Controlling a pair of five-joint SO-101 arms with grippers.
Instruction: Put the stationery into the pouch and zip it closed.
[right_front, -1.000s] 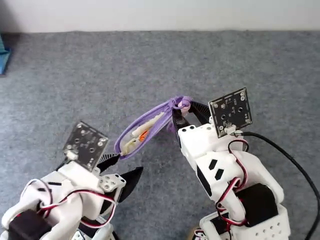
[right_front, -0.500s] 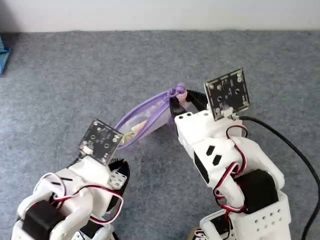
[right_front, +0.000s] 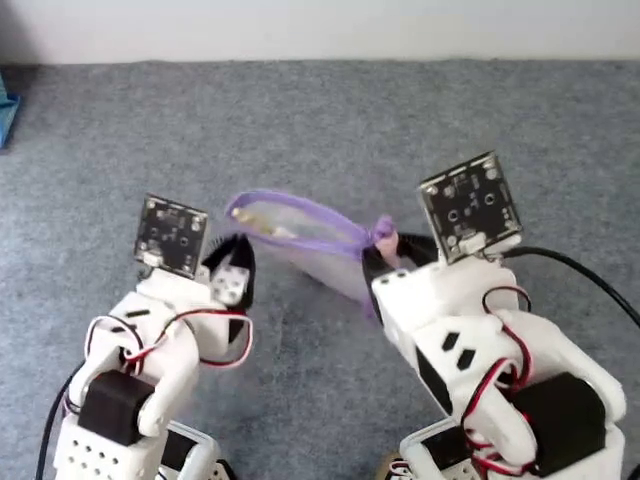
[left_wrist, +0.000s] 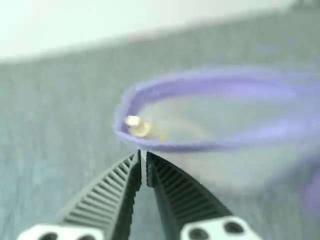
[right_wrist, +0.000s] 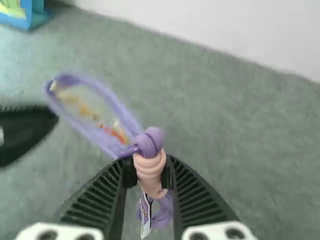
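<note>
The purple see-through pouch (right_front: 305, 240) is held off the grey carpet with its zip rim gaping in a loop. Inside it lie stationery pieces (right_wrist: 112, 132), one of them orange. At one end, my right gripper (right_wrist: 147, 172) is shut on the pink charm (right_front: 388, 243) below the pouch's purple knot (right_wrist: 150, 141). The pale gold tip of a stationery piece sits inside the pouch's other end. My left gripper (left_wrist: 143, 161) is shut and holds nothing, with its tips just short of that end, below that piece. It is the black shape in the high view (right_front: 238, 268).
A blue object (right_front: 5, 115) lies at the carpet's far left edge by the white wall, also a blue object (right_wrist: 22, 12) in the right wrist view. Bare grey carpet (right_front: 320, 120) stretches behind the pouch.
The pouch swung from a steep diagonal to nearly level and shifted right with the right gripper. The left arm moved forward from the pouch's lower end and now points at its left end.
</note>
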